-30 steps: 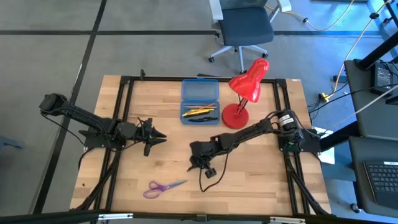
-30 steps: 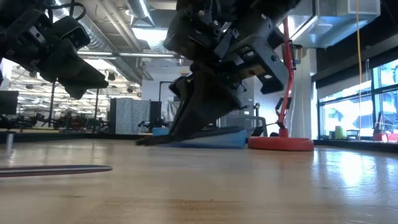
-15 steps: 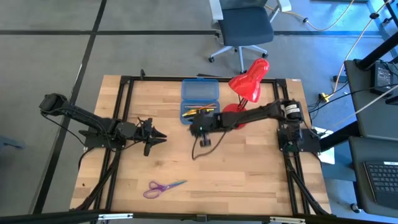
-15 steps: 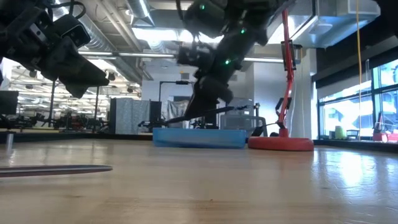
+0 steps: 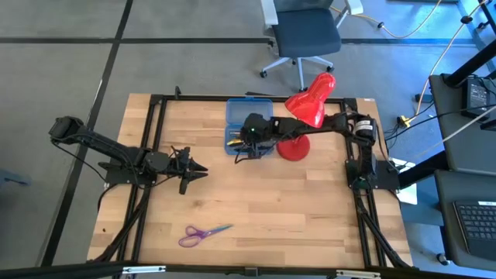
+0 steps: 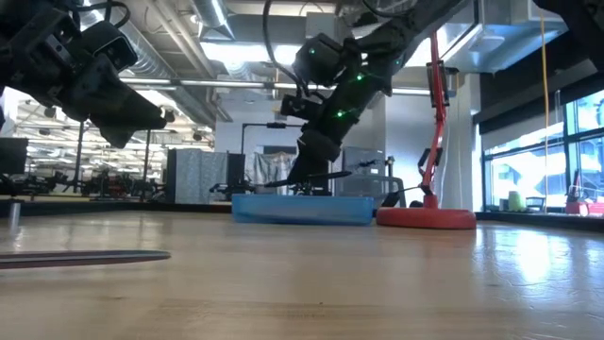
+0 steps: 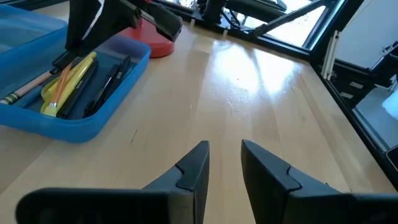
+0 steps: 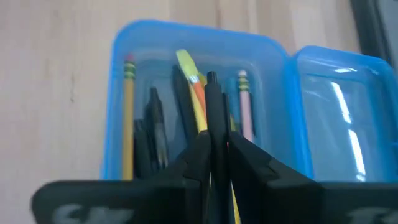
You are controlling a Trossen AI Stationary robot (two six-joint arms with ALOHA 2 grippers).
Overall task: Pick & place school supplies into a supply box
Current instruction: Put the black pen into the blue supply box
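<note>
The supply box lies open near the table's far edge, its tray holding yellow, orange, tan and black pencils and pens and its lid folded back. My right gripper hovers over the tray, shut on a black pen. The purple-handled scissors lie flat near the table's near edge. My left gripper waits above the table left of the middle, its fingers a little open and touching nothing. My right gripper pinches the black pen between its two fingers, slanting down from above. One end of the pen sticks out past the fingertips. The pen is lifted clear, roughly level above the box's tray.
A red desk lamp stands with its base right beside the box, close to the right arm. Bare wood lies between the box and the scissors. An office chair stands beyond the far edge.
My right gripper has travelled from the table's middle toward the far edge and risen, carrying the black pen off the table top to above the box's tray. The left arm has kept still.
</note>
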